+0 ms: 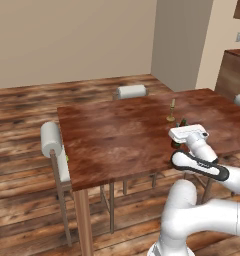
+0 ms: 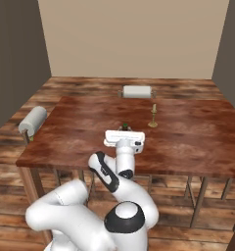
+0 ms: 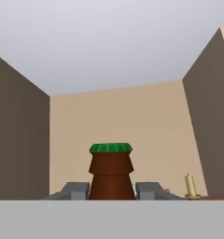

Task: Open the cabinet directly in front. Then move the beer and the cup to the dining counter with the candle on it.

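Dining counter (image 2: pixel 198 139), a large rectangular table with a glossy reddish-brown wood-grain top on slim legs, spans the middle of both base views, with pale cylindrical-backed chairs (image 2: pixel 32 121) at its edges. White arm with dark joints reaches over the near edge of the top. Its two-finger gripper (image 3: pixel 112 190) is closed on the beer (image 3: pixel 111 175), a small dark brown glass bottle with a slim neck and a green-topped cap. In the hand view the grey fingers (image 3: pixel 75 190) flank the bottle's shoulder at 9 and 3 o'clock, touching it. The bottle's long axis stands upright, neck at 12 o'clock from the grip; only the cap tip (image 2: pixel 124 126) shows beyond the hand in the right base view. Whether its base touches the top cannot be determined. Judged next: lower and release. The candle (image 2: pixel 153 115), thin and pale in a round-based brass holder, stands near the bottle at about 1 o'clock in the right base view, apart from it.
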